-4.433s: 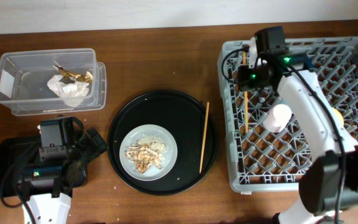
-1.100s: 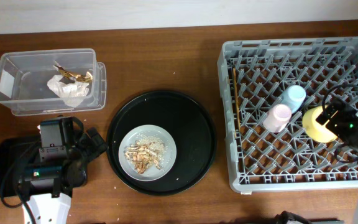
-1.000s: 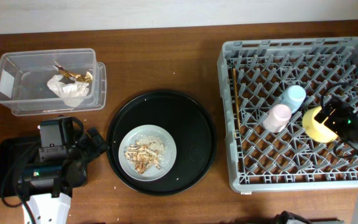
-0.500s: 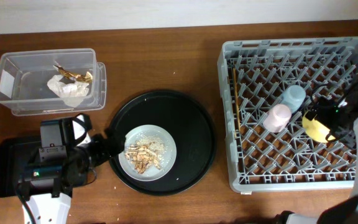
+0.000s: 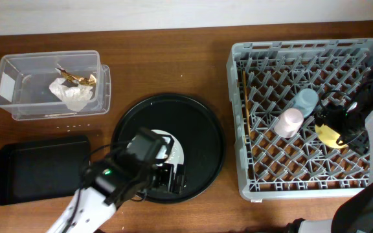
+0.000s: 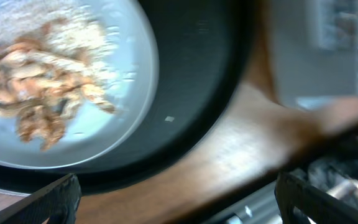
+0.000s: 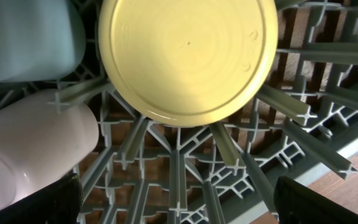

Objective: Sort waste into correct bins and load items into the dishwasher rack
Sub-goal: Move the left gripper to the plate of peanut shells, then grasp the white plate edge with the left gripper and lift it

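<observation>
Lower spread-open left tool (image 6: pixel 179 200) onto near rim of grey plate (image 6: pixel 73 153), clear of food scraps (image 6: pixel 36 102) beneath; grip firmly, keep level. Right tool (image 7: pixel 186 200), likewise spread, above yellow bowl (image 7: pixel 188 56).

Even bright light; left wrist view motion-blurred; others sharp

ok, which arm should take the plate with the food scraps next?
Left, I'd say. The left gripper hangs right over the grey plate of food scraps on the round black tray, fingers open. The right gripper is away at the rack, over the yellow bowl.
</observation>
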You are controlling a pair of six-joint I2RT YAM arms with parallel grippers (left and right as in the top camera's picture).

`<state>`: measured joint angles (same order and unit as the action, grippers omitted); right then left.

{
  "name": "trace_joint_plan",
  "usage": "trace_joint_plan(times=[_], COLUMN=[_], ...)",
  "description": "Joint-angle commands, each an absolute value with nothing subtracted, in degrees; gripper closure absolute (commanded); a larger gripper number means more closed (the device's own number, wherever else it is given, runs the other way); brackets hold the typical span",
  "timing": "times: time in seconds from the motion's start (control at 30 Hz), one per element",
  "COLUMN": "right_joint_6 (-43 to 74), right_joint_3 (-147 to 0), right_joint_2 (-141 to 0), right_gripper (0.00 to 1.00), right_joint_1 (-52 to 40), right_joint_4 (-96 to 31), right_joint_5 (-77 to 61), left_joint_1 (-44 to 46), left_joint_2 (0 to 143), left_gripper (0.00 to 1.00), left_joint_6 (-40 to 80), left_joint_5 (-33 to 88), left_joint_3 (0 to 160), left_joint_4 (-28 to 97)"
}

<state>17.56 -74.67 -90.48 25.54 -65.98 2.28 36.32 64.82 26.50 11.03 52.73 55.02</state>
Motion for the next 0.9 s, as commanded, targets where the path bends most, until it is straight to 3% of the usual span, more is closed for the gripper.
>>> trace_joint_plan(times=[0.0, 0.17, 0.4, 0.53, 0.63, 0.67, 0.73, 0.87], right_joint_6=[17.65, 17.65, 17.65, 17.65, 17.65, 17.63, 17.65, 17.65], right_joint_3=[-74.59, -74.59, -74.59, -74.59, -74.59, -74.59, -74.59, -74.59], right_joint_2=[-90.72, -90.72, -90.72, -90.72, -90.72, -90.72, -90.72, -90.72], right_gripper=[0.01, 0.01, 0.01, 0.01, 0.01, 0.01, 0.01, 0.01], right_joint_1=[25.93, 25.93, 25.93, 25.93, 25.93, 25.93, 25.93, 25.96], right_joint_4=[-66.02, -66.02, -66.02, -66.02, -66.02, -66.02, -66.02, -66.02], right_joint_5=[2.37, 2.37, 2.35, 2.37, 2.37, 2.35, 2.37, 2.37], left_joint_1=[39.83, 44.49, 47.57, 47.59, 47.64, 47.64, 47.64, 47.62], left_joint_2=[71.72, 81.32, 84.42, 84.44, 85.45, 86.54, 89.08, 94.37], left_gripper=[0.01, 0.01, 0.01, 0.01, 0.01, 0.04, 0.20, 0.24], left_joint_6=[34.11, 39.68, 40.93, 40.95, 40.93, 40.93, 41.93, 44.34], left_joint_5=[0.16, -5.45, -13.78, -3.90, -4.58, -4.97, -7.46, -12.71], left_joint_3=[53.30, 53.78, 58.89, 58.87, 58.87, 58.87, 58.87, 58.87], left_joint_4=[53.56, 50.98, 46.26, 35.81, 33.61, 33.04, 33.74, 35.14])
